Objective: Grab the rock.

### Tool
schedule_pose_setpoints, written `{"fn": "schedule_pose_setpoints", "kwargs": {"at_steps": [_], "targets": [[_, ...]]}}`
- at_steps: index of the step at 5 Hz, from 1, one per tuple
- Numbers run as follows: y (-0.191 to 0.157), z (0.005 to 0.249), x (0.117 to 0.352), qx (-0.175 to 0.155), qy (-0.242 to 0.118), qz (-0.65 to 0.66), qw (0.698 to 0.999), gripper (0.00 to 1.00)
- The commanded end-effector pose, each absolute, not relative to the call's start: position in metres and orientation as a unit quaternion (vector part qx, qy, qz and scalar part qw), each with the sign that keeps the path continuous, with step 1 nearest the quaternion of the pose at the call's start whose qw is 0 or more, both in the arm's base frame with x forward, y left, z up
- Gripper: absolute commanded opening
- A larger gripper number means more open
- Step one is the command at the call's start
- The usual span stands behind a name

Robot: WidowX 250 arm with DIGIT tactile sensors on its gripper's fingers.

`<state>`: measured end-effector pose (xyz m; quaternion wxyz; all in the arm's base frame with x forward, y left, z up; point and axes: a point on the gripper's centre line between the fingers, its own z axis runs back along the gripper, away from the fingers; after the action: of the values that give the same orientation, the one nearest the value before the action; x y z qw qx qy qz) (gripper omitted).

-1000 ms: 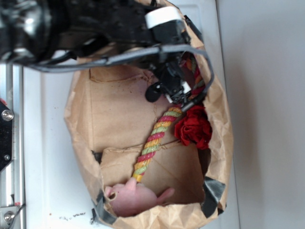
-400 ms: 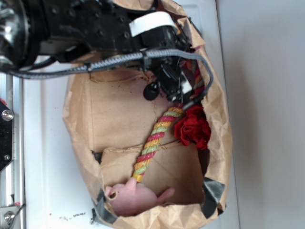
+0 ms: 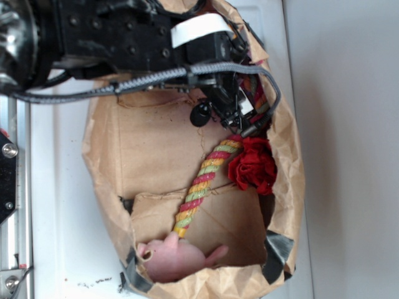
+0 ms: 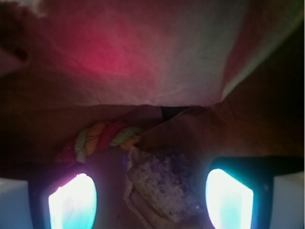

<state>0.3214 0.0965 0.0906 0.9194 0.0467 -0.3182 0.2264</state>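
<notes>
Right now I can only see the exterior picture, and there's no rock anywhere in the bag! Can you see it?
Observer: Yes. In the wrist view the rock lies between the two fingers of the pincer.
Operator: Is the pincer squeezing it?
Observer: No. The pincer is open, with a gap on each side of the rock.
Operator: What else is near it?
Observer: The striped rope ends just up and to the left of the rock, under the brown paper bag wall.
</notes>
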Motion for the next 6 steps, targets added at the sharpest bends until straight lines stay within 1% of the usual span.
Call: {"fn": "schedule_pose_setpoints", "kwargs": {"at_steps": [1, 2, 3, 4, 5, 6], "targets": [[0.098, 0.104, 0.325, 0.047, -0.337, 0.223, 0.914, 1.0], [0.107, 0.105, 0.325, 0.051, -0.336, 0.221, 0.914, 1.0], [0.114, 0.106, 0.319, 0.044, -0.346, 0.213, 0.913, 1.0], [0.122, 0.104, 0.311, 0.034, -0.377, 0.186, 0.907, 1.0], [0.125, 0.103, 0.31, 0.037, -0.387, 0.178, 0.904, 1.0], [0.127, 0.101, 0.318, 0.051, -0.388, 0.192, 0.9, 1.0]]}}
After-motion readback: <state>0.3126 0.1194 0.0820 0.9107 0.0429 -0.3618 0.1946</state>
